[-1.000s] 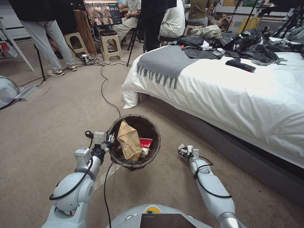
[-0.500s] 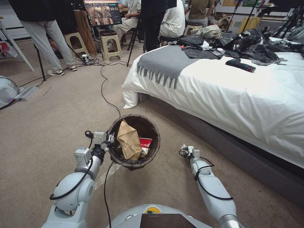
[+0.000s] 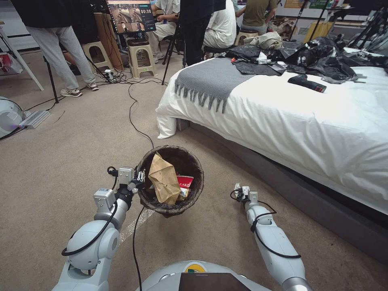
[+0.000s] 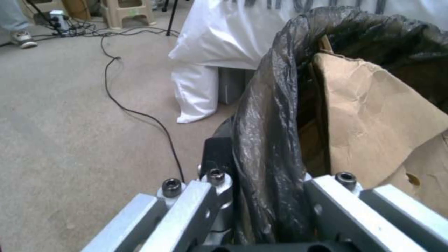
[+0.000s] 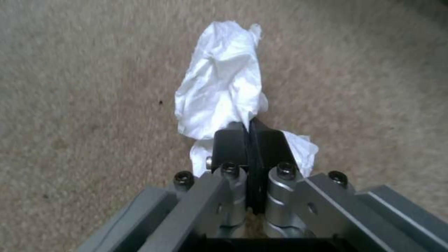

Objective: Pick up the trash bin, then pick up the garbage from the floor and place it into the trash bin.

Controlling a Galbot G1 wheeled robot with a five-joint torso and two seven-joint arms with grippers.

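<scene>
Tissue (image 5: pixel 219 77), crumpled and white, is pinched in my right hand (image 5: pixel 249 140), jaws pressed together on it, low over the carpet (image 3: pixel 60 141). The bin (image 3: pixel 170 180) hangs to that hand's left, held off the floor by my left hand (image 3: pixel 136 182), which is clamped on the bagged rim (image 4: pixel 271 147). A brown bag (image 3: pixel 163 180) and a red scrap (image 3: pixel 185 180) already lie inside. As I judge it, the drop turns on carrying the tissue leftward and up over the bin's open mouth.
</scene>
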